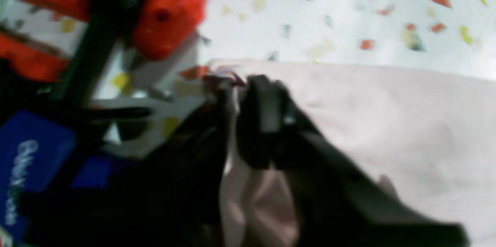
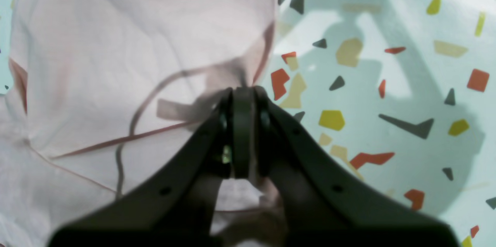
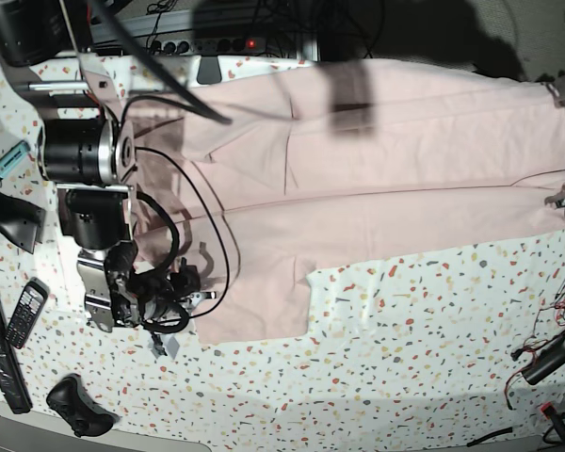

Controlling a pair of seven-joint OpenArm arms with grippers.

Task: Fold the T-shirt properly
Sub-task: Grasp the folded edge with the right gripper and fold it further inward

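I have the T-shirt (image 3: 386,179) spread across the counter (image 3: 405,377), plain pink side up. My right gripper (image 2: 243,101) is closed on a pinch of its edge by the sleeve at one end. My left gripper (image 1: 248,92) at the other end looks closed on the cloth too, but this view is blurred. I judge the step is gripping both ends before a fold. Next, I must lift both together and carry the edge over evenly. A phone (image 3: 25,313) and a controller (image 3: 78,407) near the right arm and loose cables near the left arm could snag.
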